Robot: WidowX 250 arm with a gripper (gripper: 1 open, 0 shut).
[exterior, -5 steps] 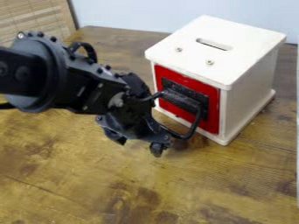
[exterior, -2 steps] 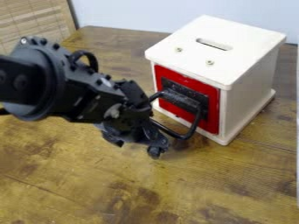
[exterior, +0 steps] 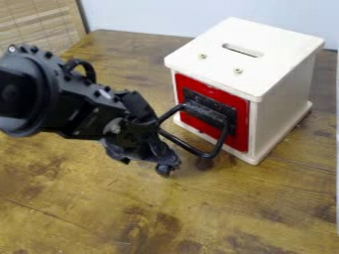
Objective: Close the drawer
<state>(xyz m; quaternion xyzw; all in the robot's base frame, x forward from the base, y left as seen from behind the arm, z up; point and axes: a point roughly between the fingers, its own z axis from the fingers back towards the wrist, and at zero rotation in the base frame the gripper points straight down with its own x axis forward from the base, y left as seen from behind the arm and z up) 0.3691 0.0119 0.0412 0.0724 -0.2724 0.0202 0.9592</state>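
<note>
One black arm reaches in from the left, angled down, gripper (exterior: 181, 165) spread wide, released, low beside the drawer's (exterior: 209, 111) loop handle.

Bare table (exterior: 159, 213) lying open front and left; cabinet (exterior: 272, 69) and protruding handle (exterior: 199, 134) blocking the right.

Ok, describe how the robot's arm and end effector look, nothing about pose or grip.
The arm is all black, built from bulky rounded housings with a ring of small bolts around the big joint nearest the camera. Thin black cables loop along its upper side. The end effector is also black, with short stubby fingers. No lettering or markings can be made out.
</note>
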